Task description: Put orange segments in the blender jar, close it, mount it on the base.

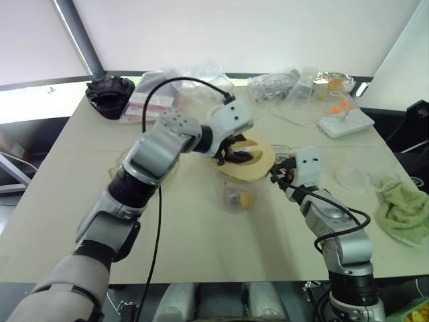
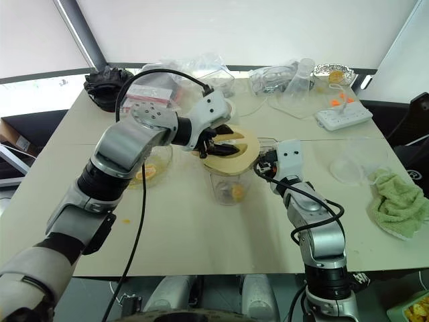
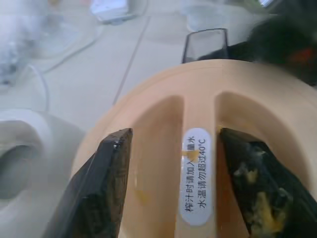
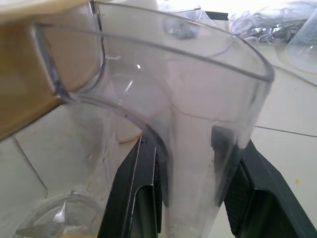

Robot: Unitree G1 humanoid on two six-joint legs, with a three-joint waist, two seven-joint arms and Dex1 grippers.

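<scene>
The jar (image 2: 231, 181) stands mid-table with the beige lid (image 2: 231, 151) on its mouth and orange segments (image 2: 237, 192) at the bottom. The lid looks a bit tilted, so I'd guess it isn't fully seated yet.

The left gripper (image 2: 222, 147) is right over the lid, fingers (image 3: 101, 188) spread apart either side of the lid's centre ridge — not squeezing it. The right gripper (image 4: 195, 198) is clamped on the jar's handle (image 4: 198, 148), holding the jar steady.

What could go wrong, as I see it:
- If the lid sits crooked, it could pop off or slide when the jar gets lifted.
- A hard push from the left while the grip is only on the handle could tip the jar — segments and juice on the table.
- The black cable (image 2: 167, 72) looping over the left arm hangs near the lid and could snag it.

The base (image 3: 27, 144) shows as a white shape near the jar in the left wrist view, so the carry should be short.

The table (image 2: 201, 241) is a pale beige top. A bowl (image 2: 149, 171) with more fruit sits under the left forearm, plastic bags (image 2: 201, 70) and a power strip (image 2: 343, 116) along the far side, a green towel (image 2: 401, 204) at the right edge. White walls behind.
</scene>
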